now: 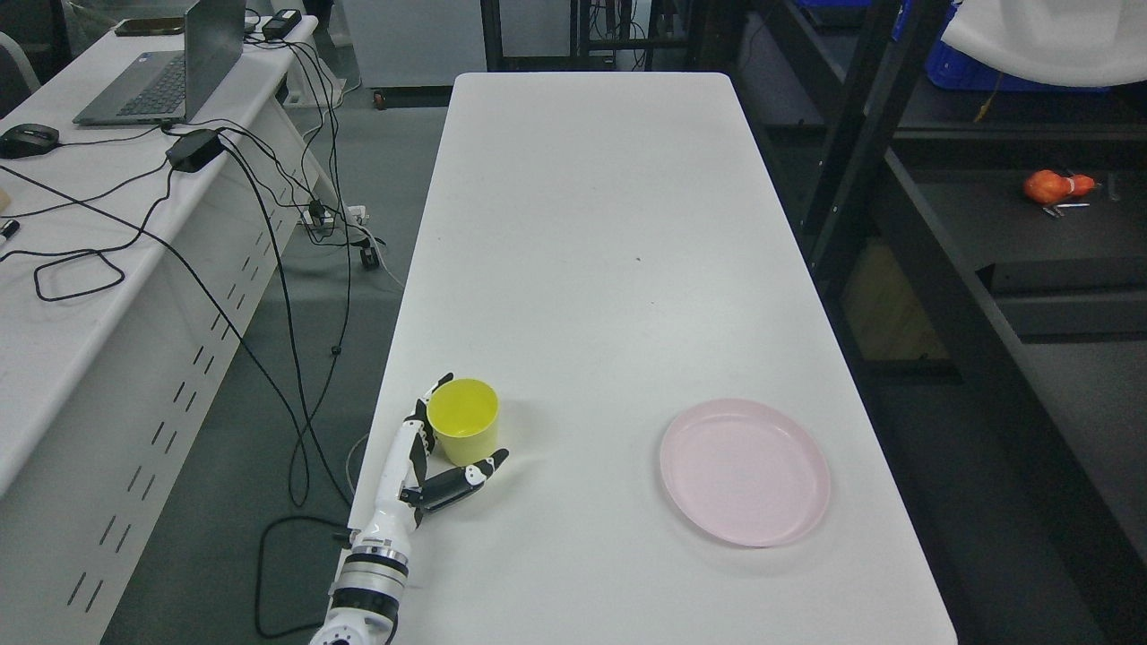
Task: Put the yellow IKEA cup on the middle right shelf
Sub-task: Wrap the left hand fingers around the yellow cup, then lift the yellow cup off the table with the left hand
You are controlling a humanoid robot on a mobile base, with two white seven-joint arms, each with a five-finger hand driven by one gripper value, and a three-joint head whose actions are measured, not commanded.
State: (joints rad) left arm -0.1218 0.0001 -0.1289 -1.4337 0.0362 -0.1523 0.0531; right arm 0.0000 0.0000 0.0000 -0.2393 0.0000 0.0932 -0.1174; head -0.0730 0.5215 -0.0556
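The yellow cup (463, 421) stands upright on the white table (591, 224), near its front left edge. My left hand (475, 417) comes in from the lower left and cradles the cup. Its fingers (418, 436) lie along the cup's left side, and the thumb (466, 479) stretches out just in front of its base. The hand is spread open, not clenched, and the cup rests on the table. The black shelf rack (932, 287) stands along the table's right side. My right arm is out of view.
A pink plate (744, 472) lies at the front right of the table. An orange object (1056, 186) sits on a dark shelf board at the right. A side desk (81, 269) at the left holds a laptop (170, 67) and hanging cables.
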